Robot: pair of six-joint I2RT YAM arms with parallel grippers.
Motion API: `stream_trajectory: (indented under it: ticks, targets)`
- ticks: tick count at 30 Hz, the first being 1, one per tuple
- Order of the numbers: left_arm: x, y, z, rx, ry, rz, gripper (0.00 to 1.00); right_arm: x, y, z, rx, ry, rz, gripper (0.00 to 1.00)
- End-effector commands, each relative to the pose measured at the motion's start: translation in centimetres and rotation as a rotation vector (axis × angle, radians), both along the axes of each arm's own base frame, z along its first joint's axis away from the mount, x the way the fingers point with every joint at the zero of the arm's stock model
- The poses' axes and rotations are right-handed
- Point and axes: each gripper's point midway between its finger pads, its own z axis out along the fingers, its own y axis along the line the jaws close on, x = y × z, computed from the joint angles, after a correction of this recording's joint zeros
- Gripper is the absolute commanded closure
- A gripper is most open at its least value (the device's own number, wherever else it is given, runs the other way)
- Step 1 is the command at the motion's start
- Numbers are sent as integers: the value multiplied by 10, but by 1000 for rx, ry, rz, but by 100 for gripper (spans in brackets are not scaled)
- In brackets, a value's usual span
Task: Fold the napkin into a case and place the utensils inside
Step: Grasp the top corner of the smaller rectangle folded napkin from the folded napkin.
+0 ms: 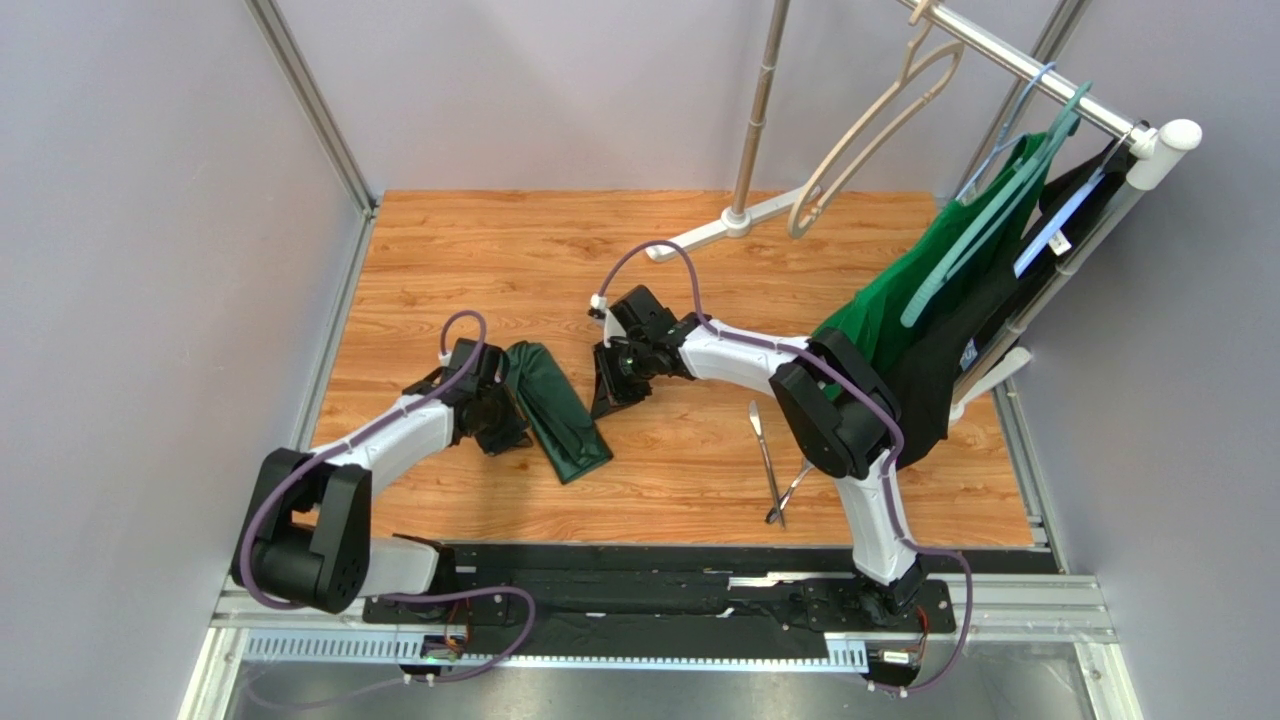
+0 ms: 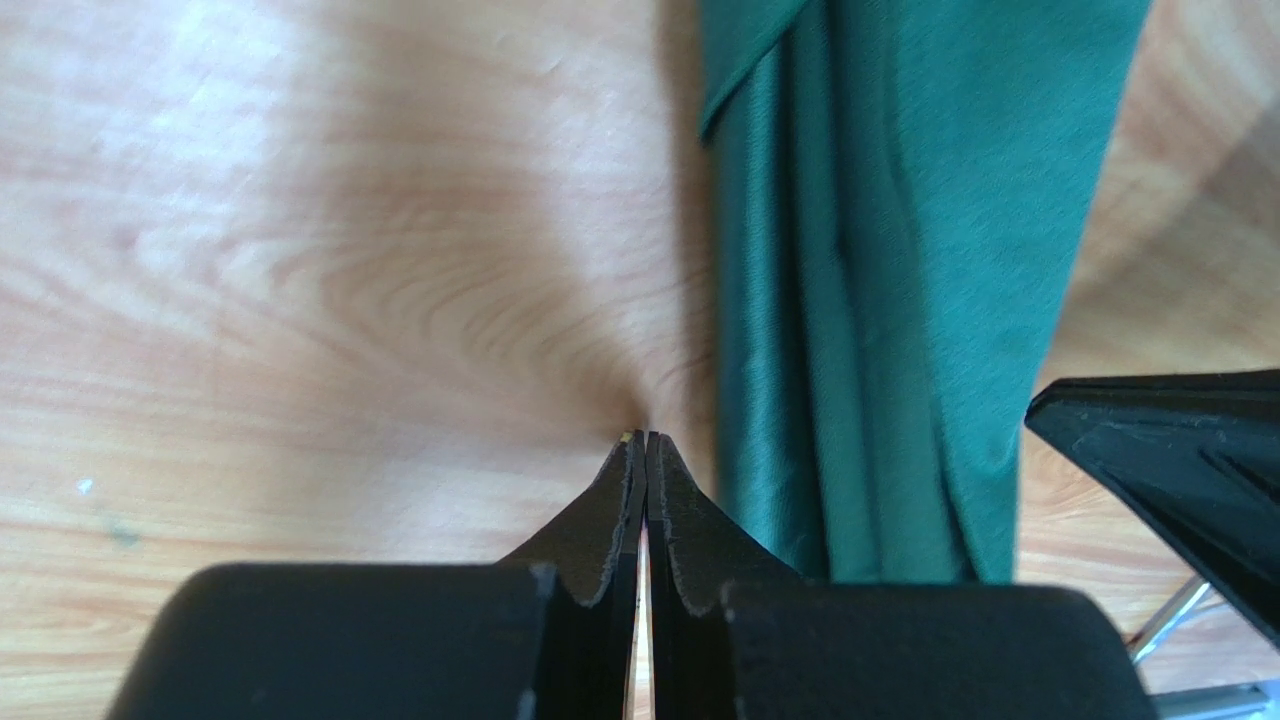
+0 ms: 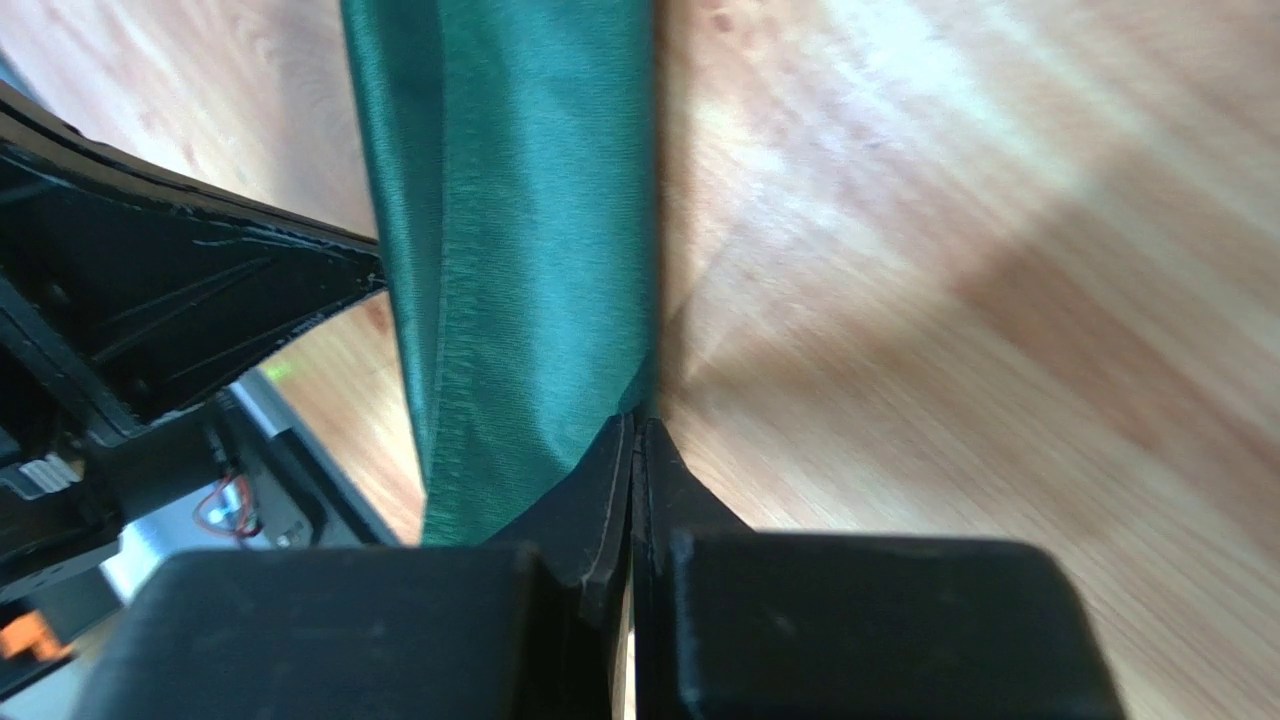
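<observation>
Lying folded into a narrow strip on the wood-grain table between grey walls, the napkin has the left gripper and right gripper at its long edges, each with jaws pressed together; the utensils lie well apart.

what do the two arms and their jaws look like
Both the left arm and right arm have white rounded links between bulky black joints, with a purple cable looping along each. The jaws are matte black wedges tapering to thin tips.
</observation>
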Motion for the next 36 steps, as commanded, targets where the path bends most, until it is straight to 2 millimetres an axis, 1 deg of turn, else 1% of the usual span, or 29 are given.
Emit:
stream_trajectory:
  ticks: [1, 3, 5, 6, 8, 10, 13, 14, 15, 18, 19, 21, 22, 23, 25, 26, 28, 29, 30, 32, 33, 35, 36]
  targets:
    - [18, -14, 14, -39, -23, -13, 95, 20, -7, 36, -12, -142, -33, 100]
    - [19, -17, 14, -42, -25, -17, 95, 23, -5, 45, 1, -160, -31, 100]
    - [19, -19, 13, -42, -21, -18, 95, 21, -1, 48, 19, -146, -21, 100]
    - [19, -20, 13, -50, -22, -22, 96, 18, 1, 46, 25, -134, -14, 100]
    - [19, -23, 13, -53, -17, -23, 96, 10, 12, 48, 58, -100, 11, 100]
    - [19, -25, 10, -53, -10, -26, 96, 3, 19, 40, 69, -79, 27, 100]
    - [18, -29, 7, -65, 7, -34, 96, -5, 28, 35, 97, -48, 36, 100]
    - [17, -30, 5, -68, 13, -32, 97, -11, 28, 32, 99, -35, 42, 100]
    - [17, -32, 4, -72, 13, -36, 97, -13, 31, 32, 106, -33, 42, 100]
    - [13, -36, -4, -81, 33, -34, 97, -29, 40, 27, 110, -1, 69, 100]
    - [12, -37, -5, -86, 37, -30, 97, -30, 44, 24, 127, 9, 72, 100]
    - [11, -37, -8, -89, 37, -29, 97, -42, 47, 18, 141, 48, 84, 100]
    - [11, -37, -8, -87, 38, -29, 97, -44, 50, 16, 151, 51, 83, 100]
    - [10, -38, -9, -88, 40, -29, 97, -48, 50, 8, 142, 70, 87, 100]
    - [10, -38, -9, -88, 39, -30, 97, -50, 52, 4, 154, 81, 86, 100]
    - [10, -38, -9, -87, 37, -30, 97, -52, 53, 6, 167, 85, 97, 100]
    - [9, -37, -8, -88, 29, -30, 97, -46, 49, 17, 171, 52, 88, 100]
    - [9, -37, -8, -88, 26, -31, 97, -43, 48, 26, 183, 38, 89, 100]
    - [10, -37, -5, -93, 13, -28, 97, -37, 47, 46, 198, 18, 86, 100]
    - [10, -36, -3, -86, 5, -29, 97, -33, 46, 64, 219, 6, 95, 100]
    - [9, -35, -1, -85, 2, -28, 97, -28, 44, 81, 247, -9, 89, 100]
    - [10, -34, 1, -77, -6, -26, 97, -25, 41, 95, 271, -20, 83, 100]
    - [11, -34, 4, -77, -17, -28, 97, -20, 37, 102, 282, -31, 71, 100]
